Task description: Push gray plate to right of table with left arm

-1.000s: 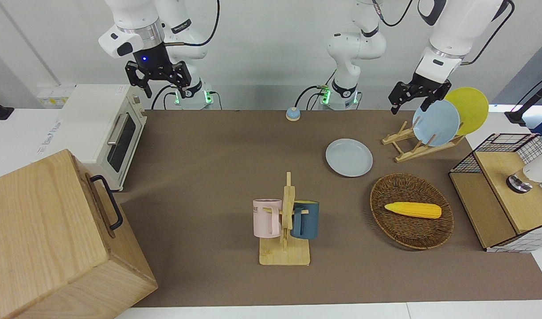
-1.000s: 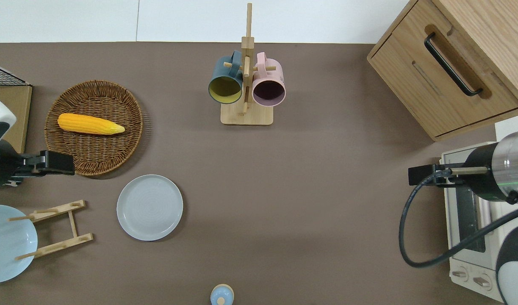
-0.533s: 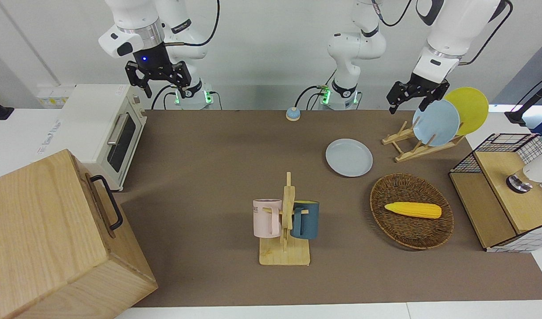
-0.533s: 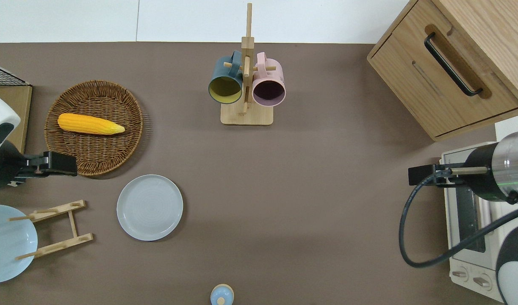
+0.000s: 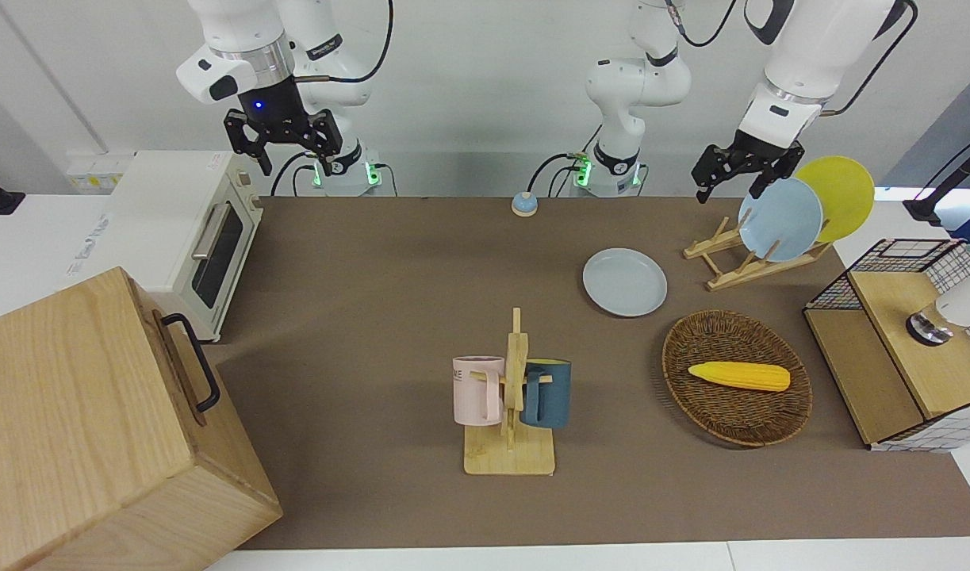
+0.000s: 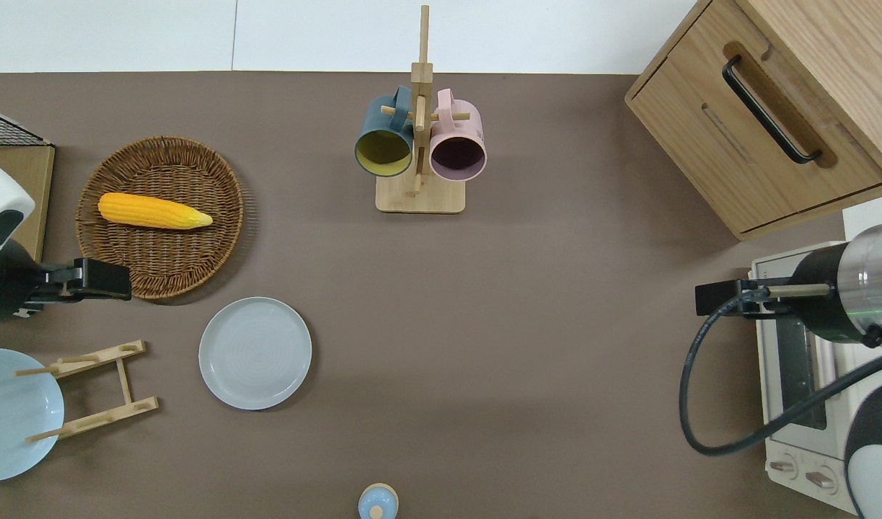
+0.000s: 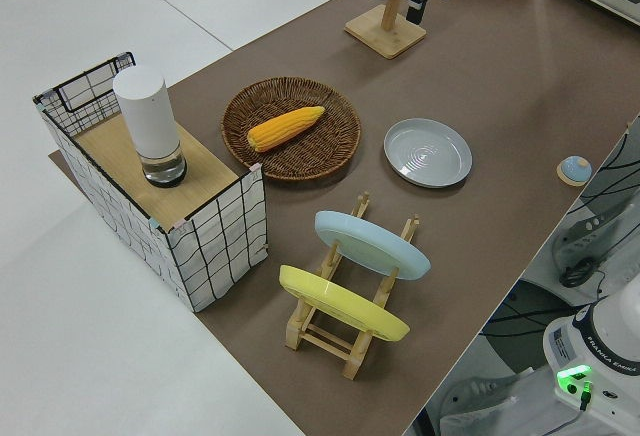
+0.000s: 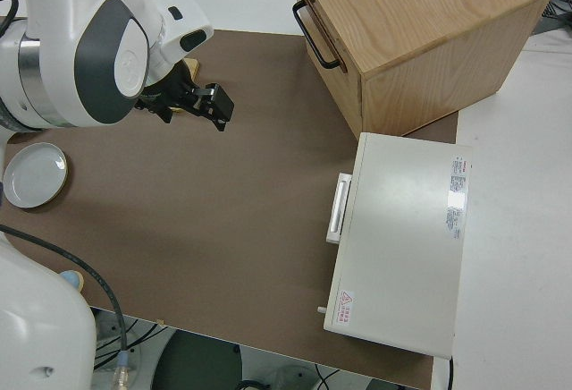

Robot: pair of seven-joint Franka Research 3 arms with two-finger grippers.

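Note:
The gray plate (image 5: 625, 282) lies flat on the brown table (image 5: 373, 262), between the wicker basket and the robots; it also shows in the overhead view (image 6: 255, 353) and the left side view (image 7: 428, 152). My left gripper (image 5: 729, 187) is open and empty, up in the air. In the overhead view the left gripper (image 6: 109, 280) is over the basket's rim nearest the robots, toward the left arm's end from the plate and apart from it. My right gripper (image 5: 294, 162) is open and parked.
A sky-blue plate (image 5: 780, 220) and a yellow plate (image 5: 837, 194) stand in a wooden rack (image 5: 730, 266). A wicker basket (image 5: 715, 416) holds a corn cob (image 5: 738, 375). A mug rack (image 5: 510, 412), wire crate (image 5: 905, 341), toaster oven (image 5: 183, 230), wooden cabinet (image 5: 96, 428) and small blue knob (image 5: 524, 205) are here too.
My left gripper has stayed in place. The gray plate and the right arm have not moved.

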